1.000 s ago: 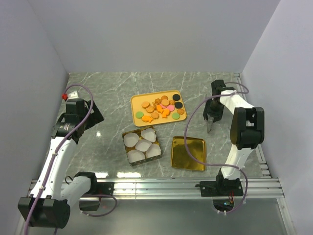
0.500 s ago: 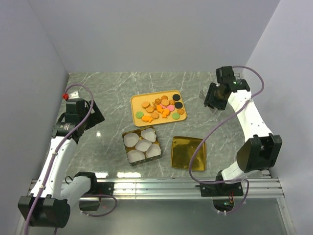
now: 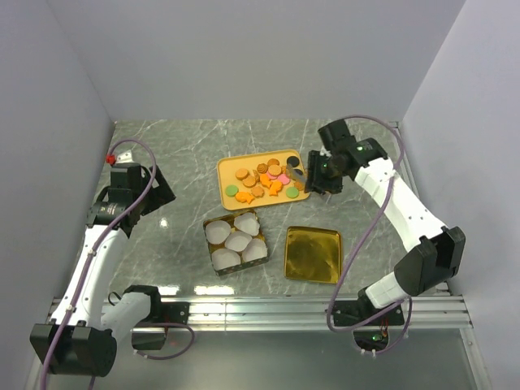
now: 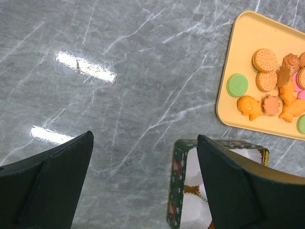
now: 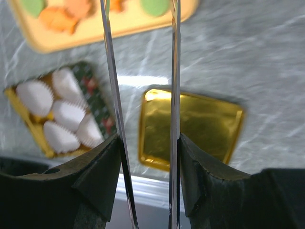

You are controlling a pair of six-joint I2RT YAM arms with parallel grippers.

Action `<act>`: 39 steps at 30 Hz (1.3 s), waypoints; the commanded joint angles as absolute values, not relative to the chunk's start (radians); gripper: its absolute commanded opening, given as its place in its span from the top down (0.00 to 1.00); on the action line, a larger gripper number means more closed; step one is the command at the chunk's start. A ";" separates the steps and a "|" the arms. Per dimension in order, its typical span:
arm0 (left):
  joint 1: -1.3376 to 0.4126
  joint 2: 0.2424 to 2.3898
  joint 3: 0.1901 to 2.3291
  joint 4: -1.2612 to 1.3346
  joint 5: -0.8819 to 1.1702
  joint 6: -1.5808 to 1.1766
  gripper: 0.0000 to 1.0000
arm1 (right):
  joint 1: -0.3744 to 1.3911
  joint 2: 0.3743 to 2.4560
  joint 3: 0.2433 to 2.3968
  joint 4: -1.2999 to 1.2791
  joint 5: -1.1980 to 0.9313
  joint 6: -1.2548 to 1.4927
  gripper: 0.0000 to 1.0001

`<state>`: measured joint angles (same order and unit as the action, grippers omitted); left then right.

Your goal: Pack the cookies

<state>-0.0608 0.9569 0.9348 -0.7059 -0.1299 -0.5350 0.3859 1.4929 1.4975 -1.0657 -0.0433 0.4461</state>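
Observation:
The cookies [image 3: 264, 180] lie on a yellow tray [image 3: 227, 168]: orange rounds and fish shapes, with a few pink, green and black ones. My right gripper [image 3: 312, 180] hovers at the tray's right edge, its thin metal blades apart and empty. In the right wrist view the gripper [image 5: 139, 9] points over the tray's near edge [image 5: 119, 28], with blurred cookies [image 5: 57, 16] to the left. My left gripper [image 3: 161, 193] is open and empty over bare table left of the tray. Its wrist view [image 4: 145, 143] shows cookies [image 4: 271, 90] at the upper right.
A patterned tin [image 3: 210, 244] with several white paper cups [image 3: 237, 241] sits in front of the tray; it also shows in the left wrist view [image 4: 178, 191] and the right wrist view [image 5: 95, 102]. A gold lid [image 3: 312, 253] lies to its right, also in the right wrist view [image 5: 200, 129].
My right arm has swung from the table's right side leftward to the tray's right edge. The left arm has not moved.

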 commanded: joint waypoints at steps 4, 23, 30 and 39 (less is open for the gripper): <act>-0.069 0.959 0.928 -0.677 -0.118 -0.517 0.04 | 0.498 1.529 1.557 -1.034 -0.042 0.479 0.46; -0.084 0.960 0.933 -0.683 -0.136 -0.525 0.06 | 0.698 1.963 2.078 -1.207 0.219 0.385 0.46; -0.086 0.960 0.933 -0.684 -0.140 -0.526 0.06 | 0.707 2.046 2.149 -1.244 0.233 0.356 0.48; -0.086 0.960 0.933 -0.686 -0.146 -0.529 0.06 | 0.715 2.098 2.157 -1.244 0.233 0.345 0.52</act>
